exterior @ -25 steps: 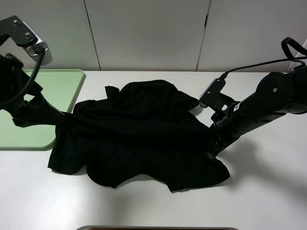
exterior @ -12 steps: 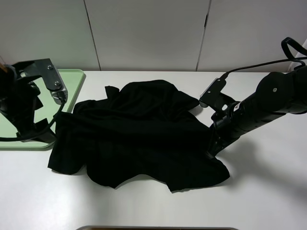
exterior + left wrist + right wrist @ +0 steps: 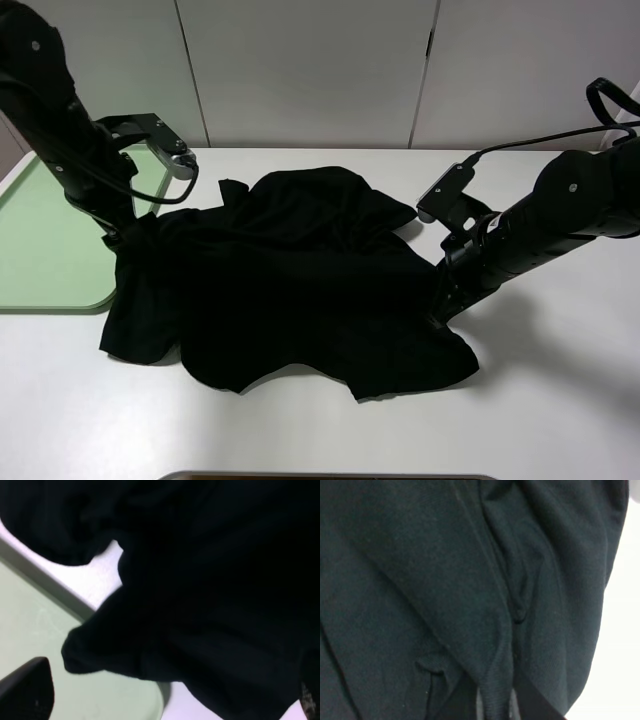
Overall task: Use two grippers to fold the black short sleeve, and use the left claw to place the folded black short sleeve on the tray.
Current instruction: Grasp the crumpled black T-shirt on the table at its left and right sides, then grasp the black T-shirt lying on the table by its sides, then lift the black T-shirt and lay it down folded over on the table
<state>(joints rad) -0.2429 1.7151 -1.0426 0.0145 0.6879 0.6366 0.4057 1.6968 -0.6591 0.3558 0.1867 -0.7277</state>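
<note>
The shirt (image 3: pixel 300 280) is spread loosely and rumpled across the middle of the tabletop (image 3: pixel 550 400), not yet folded. Its upper edge is bunched towards 12 o'clock and a loose flap trails to 5 o'clock. At 9 o'clock a little of its edge is draped over the rim of the tray (image 3: pixel 50 250), which is otherwise bare.

The cloth is judged to be light, limp and matte, so it should sag from any single hold and drag across the tabletop rather than slide as one piece. It is not fragile and is unlikely to slip once pinched. A hold is best taken at a hem or a doubled fold, at two well-separated edge points, so that a straight line is carried over (a pinch in the slack middle would only lift a peak).

The right claw (image 3: pixel 440 312) is raised at the shirt's 4 o'clock edge and is closed. In the right wrist view a ridge of hem appears to be nipped between its fingers.

The left claw (image 3: pixel 118 238) is set at the shirt's 9 o'clock edge, just beside the tray. It is spread open, with nothing seen to be held, and both fingers are visible in the left wrist view.
</note>
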